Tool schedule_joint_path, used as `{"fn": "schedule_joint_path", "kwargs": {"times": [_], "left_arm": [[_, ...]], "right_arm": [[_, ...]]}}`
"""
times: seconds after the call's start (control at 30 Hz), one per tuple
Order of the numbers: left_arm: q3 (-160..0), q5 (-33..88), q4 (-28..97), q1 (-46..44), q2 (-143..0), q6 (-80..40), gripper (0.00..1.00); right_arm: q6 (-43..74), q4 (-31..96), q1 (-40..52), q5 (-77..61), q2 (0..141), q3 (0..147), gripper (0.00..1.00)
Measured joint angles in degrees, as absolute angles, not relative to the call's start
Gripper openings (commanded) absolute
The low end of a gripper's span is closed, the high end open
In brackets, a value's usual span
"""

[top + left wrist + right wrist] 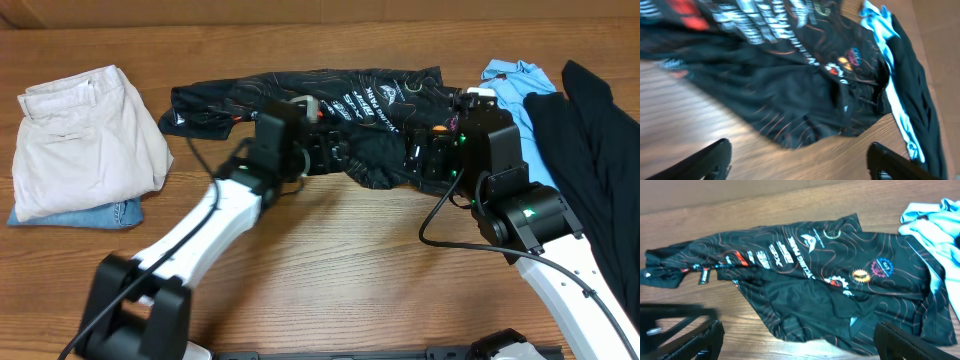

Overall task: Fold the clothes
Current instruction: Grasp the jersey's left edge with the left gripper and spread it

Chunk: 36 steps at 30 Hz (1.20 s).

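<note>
- Black jersey (380, 90) lies crumpled across the far middle of the wooden worktop (340, 270), its right end against the light blue shirt (515, 85).
- Left tool (800, 157) and right tool (802, 337) both hang over it, jaws wide apart, holding nothing.
- Risk: a pinch near the right end could drag the blue shirt along, and the bunched lower flap invites catching two layers.
- White lettering reads "PARK"; the other logos are too blurred to read.

Wood table (340, 260): black jersey (380, 95) center-back, beige trousers (85, 135) over denim (120, 213) L, lt-blue shirt (512, 85) & black garment (595, 130) R.
</note>
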<state>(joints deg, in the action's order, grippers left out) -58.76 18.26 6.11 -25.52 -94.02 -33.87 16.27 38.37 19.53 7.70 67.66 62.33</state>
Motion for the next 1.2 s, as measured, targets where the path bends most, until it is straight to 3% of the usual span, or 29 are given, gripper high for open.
{"fn": "schedule_joint_path", "kwargs": {"times": [0.2,0.5,0.57,0.7,0.73,0.8,0.97,1.1,1.17,1.2], "left_arm": [[-59.02,16.29,-5.28,-30.3,-105.95,-34.2,0.86],[-73.36,17.08,3.7,-30.41,-119.55,-30.13,0.84],[-74.96,16.38,5.19,-30.41,-120.27,-28.58,0.75],[-75.57,15.4,9.26,-30.39,-120.46,-26.61,0.35],[-75.72,15.27,11.6,-30.39,-120.46,-26.41,0.33],[-76.47,15.44,15.16,-30.41,-120.46,-26.65,0.04],[-76.99,17.58,20.47,-30.33,-120.44,-26.89,0.04],[-78.52,17.89,34.65,-29.43,-117.93,-24.91,0.04],[-79.22,15.59,45.89,-28.16,-113.58,-23.88,0.1],[-79.61,13.96,50.46,-27.42,-110.76,-23.57,0.88]], "right_arm": [[16.29,39.88,19.55,7.73,67.66,62.33,1.0],[24.16,43.86,19.46,12.34,67.66,62.33,1.0],[26.0,44.82,18.9,13.98,67.66,62.3,1.0],[28.29,45.8,17.12,15.29,67.66,62.33,1.0],[28.73,45.89,16.51,15.51,67.66,62.33,1.0],[29.32,46.0,15.73,15.86,67.66,62.3,1.0],[29.8,46.63,15.57,15.9,67.66,62.33,1.0],[29.78,46.96,15.46,16.12,67.66,62.33,1.0],[29.78,47.22,15.42,16.49,67.66,62.33,1.0],[29.76,47.31,15.42,16.53,67.66,62.33,1.0]]}}
